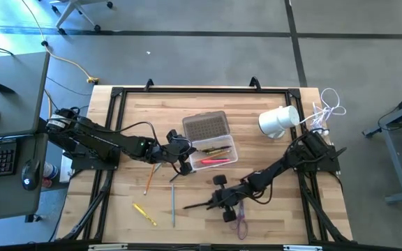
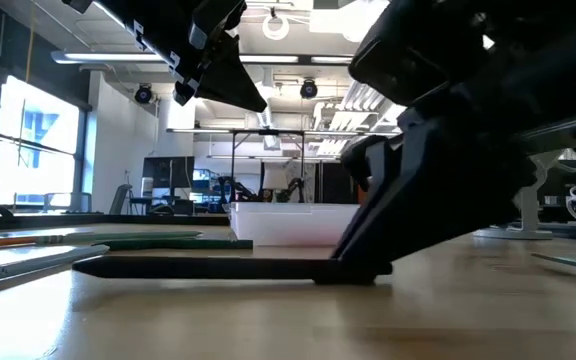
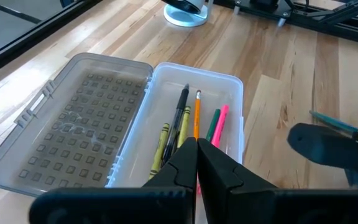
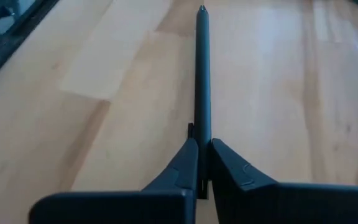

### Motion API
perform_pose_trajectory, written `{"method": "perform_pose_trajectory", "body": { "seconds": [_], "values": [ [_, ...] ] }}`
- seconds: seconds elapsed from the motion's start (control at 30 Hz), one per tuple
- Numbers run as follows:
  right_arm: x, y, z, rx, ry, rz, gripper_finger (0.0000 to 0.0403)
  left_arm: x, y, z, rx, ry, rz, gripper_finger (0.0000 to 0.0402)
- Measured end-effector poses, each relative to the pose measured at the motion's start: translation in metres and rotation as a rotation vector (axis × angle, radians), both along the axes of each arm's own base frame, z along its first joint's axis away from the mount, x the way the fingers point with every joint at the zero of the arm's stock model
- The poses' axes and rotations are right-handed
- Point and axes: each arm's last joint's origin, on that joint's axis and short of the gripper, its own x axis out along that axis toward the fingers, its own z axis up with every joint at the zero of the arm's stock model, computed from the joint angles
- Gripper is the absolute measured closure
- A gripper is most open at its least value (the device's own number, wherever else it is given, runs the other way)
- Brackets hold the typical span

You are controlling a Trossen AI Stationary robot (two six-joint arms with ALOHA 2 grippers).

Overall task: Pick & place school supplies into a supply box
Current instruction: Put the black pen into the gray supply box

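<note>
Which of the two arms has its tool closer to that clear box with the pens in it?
The left. Its tool hangs just over the clear box's near edge, fingers shut. The right tool is farther off, down at the table, closed on a black pen lying apart from the box.

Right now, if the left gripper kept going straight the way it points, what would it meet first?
Probably the supply box: the shut left gripper points over its open tray toward the pens inside. Whether it would hit them or the far wall first is unclear.
</note>
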Motion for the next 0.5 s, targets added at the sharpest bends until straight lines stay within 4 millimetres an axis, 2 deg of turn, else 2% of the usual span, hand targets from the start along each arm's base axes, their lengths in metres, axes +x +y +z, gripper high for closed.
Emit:
{"method": "perform_pose_trajectory", "body": {
  "seconds": [0.17, 0.4, 0.5],
  "values": [
    [-0.003, -0.006, 0.017, -0.046, -0.001, 0.011, 0.0395, 0.0, 0.0, 0.0, -0.001, 0.0, -0.001, 0.0355],
    [-0.015, -0.035, 0.053, -0.16, 0.072, -0.101, 0.0397, 0.0, 0.0, 0.0, -0.001, 0.0, -0.001, 0.0355],
    [-0.024, -0.05, 0.07, -0.268, 0.086, -0.15, 0.0398, 0.0, 0.0, 0.0, -0.001, 0.0, -0.001, 0.0355]
  ]
}}
